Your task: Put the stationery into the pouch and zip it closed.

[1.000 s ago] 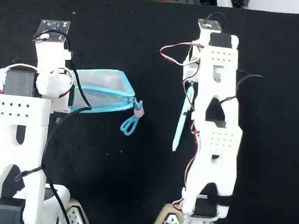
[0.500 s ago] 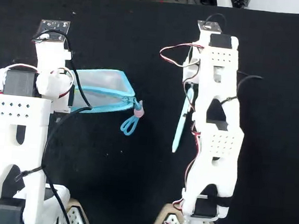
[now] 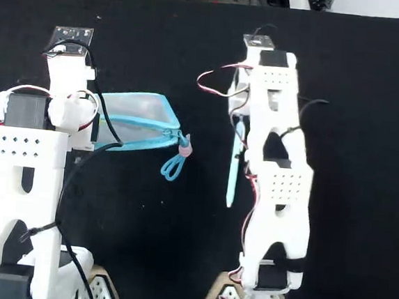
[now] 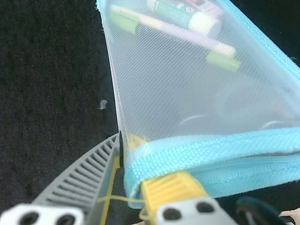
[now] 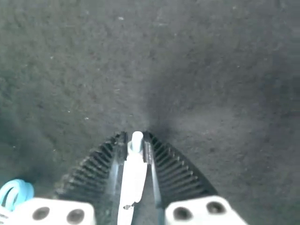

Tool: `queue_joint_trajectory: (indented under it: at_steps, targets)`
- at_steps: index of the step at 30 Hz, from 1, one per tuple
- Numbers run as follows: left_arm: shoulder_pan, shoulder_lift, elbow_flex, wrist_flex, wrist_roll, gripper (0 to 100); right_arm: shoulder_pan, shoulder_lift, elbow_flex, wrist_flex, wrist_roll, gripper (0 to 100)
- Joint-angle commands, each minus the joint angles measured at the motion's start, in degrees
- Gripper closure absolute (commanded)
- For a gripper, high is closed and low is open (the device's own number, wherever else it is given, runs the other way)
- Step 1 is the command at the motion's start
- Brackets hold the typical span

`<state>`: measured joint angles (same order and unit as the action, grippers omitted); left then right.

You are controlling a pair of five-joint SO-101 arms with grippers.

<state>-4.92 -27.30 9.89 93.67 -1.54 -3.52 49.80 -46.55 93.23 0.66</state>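
Qty: 1 pouch [image 3: 136, 112], 1 pen [image 3: 234, 173], 2 arms [image 3: 23, 169] [image 3: 280, 184].

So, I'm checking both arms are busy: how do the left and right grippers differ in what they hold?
The left gripper pinches one corner of the pouch; the right gripper clamps a slim pen running lengthwise between its fingers. The left gripper's pouch has stationery inside; the right gripper's pen is outside the pouch. Both are shut on something.

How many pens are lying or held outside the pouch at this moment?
1. The pen is gripped by the right end effector, right of the pouch in the high view. Others could be hidden under the arms.
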Motion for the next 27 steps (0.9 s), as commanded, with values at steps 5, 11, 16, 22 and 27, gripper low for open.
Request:
queue_joint_trajectory:
  at_steps: [5,11,16,22,27]
  targets:
    - [0.1,0.7,0.8,-0.2,0.6,97,-1.3,-0.8,-4.2,3.2,0.0,98.6]
    - [0.1,0.7,0.8,-0.1,0.6,97,-1.4,-0.7,-4.0,3.5,-0.4,88.7]
    - [0.1,0.7,0.8,-0.1,0.6,97,-1.2,-0.8,-4.2,4.1,-0.1,74.4]
    - [0.1,0.7,0.8,-0.3,0.6,97,-2.4,-1.6,-4.7,7.8,0.0,76.9]
    - [0.1,0.7,0.8,-0.3,0.6,97,-3.5,0.1,-4.9,7.6,0.1,76.6]
